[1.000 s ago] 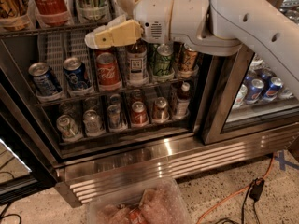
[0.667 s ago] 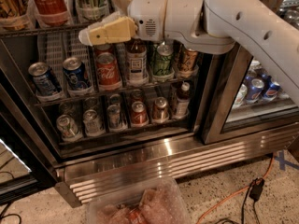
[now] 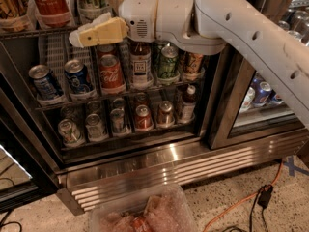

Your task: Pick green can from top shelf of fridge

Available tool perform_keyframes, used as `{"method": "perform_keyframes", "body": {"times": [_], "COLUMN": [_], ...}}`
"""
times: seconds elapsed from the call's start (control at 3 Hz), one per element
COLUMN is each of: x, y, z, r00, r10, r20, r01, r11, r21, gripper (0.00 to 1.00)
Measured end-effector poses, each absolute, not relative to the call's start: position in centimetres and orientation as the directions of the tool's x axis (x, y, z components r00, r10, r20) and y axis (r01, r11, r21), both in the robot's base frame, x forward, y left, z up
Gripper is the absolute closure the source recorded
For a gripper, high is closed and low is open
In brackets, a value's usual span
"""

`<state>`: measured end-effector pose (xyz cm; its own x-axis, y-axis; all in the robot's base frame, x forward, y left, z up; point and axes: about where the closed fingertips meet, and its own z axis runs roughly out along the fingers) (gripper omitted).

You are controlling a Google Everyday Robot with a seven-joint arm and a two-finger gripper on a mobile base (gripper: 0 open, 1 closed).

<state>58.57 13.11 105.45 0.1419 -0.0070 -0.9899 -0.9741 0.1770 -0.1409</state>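
We count one gripper (image 3: 76, 37), hanging at the top shelf's (image 3: 38, 31) rail. The middle rack's (image 3: 96, 96) front row holds five cans (image 3: 111, 71) and one bottle (image 3: 141, 64); the bottom rack's (image 3: 125, 134) front row, five more and one small bottle (image 3: 186, 103). One orange cable (image 3: 241, 202).

The white arm (image 3: 251, 33) is stretched from the right edge up toward the left, and the rounded wrist housing (image 3: 145, 16) is held level. The pale yellow gripper (image 3: 79, 36) is carried at its left end, high in the scene, pointed leftward and tipped slightly downward
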Motion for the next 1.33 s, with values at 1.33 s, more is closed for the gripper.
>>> {"method": "perform_keyframes", "body": {"times": [1.33], "x": [60.5], "y": [11.8], "z": [105.8], "r00": [0.121], "r10": [-0.003], "r20": [-0.993], "r01": [-0.915], "r11": [0.387], "r21": [-0.113], "gripper": [0.0]}}
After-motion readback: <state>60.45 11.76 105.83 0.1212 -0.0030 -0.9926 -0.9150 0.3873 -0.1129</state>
